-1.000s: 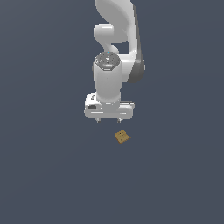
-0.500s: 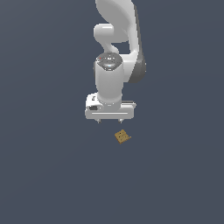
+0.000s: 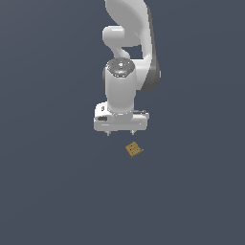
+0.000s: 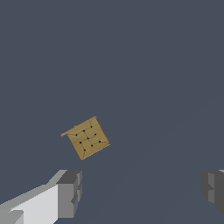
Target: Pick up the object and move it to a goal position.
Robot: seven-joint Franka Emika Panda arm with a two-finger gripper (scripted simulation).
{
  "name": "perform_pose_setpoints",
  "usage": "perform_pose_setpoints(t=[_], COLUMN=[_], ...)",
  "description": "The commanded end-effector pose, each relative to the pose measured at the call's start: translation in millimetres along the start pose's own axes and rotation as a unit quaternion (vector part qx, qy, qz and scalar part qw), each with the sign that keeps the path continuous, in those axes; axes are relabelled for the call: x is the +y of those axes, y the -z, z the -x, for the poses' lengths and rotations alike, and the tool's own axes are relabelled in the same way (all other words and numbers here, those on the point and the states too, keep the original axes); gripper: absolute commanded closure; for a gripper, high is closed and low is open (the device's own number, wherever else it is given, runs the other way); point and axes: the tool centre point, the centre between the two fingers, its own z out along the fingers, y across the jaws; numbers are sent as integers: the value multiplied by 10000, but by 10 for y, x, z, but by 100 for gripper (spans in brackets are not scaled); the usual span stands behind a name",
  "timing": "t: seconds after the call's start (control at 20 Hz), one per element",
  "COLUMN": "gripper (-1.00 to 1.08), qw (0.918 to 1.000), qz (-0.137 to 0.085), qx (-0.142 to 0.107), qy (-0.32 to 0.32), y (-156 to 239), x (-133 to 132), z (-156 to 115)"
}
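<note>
**Gripper open, above and beside block — no contact**

Exterior view: white arm [image 3: 128, 57] comes down from the top of frame, wrist pointing down. Gripper [image 3: 119, 133] hangs over the flat dark grey floor [image 3: 52, 191]; only two short fingertip stubs show under the white hand body.

Block [image 3: 134, 149] is a small tan-brown square, lying on the floor, rotated so its corners point diagonally. It sits just below the gripper and slightly toward the exterior view's right of the gripper's centre. Clear gap between it and the fingertips.

Wrist view: both grey fingers [image 4: 70, 193] visible at the frame edges, spread wide apart, nothing between them. Gripper [image 4: 141, 190] is released, holding nothing. Block [image 4: 88, 138] shows a grid of dark lines and dots on its top face; it lies ahead of the fingers, nearer the one with the white housing behind it, not in the gap between them.
</note>
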Motion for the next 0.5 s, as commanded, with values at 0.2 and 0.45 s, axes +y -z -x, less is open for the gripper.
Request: perform_pose_setpoints(t=[0.2, 0.45], gripper=[-92, -92], qw=[9996, 9976], qz=[-17, -36], qx=[-10, -22], qy=[-291, -686], y=[-61, -142], x=[-46, -105], z=[-4, -8])
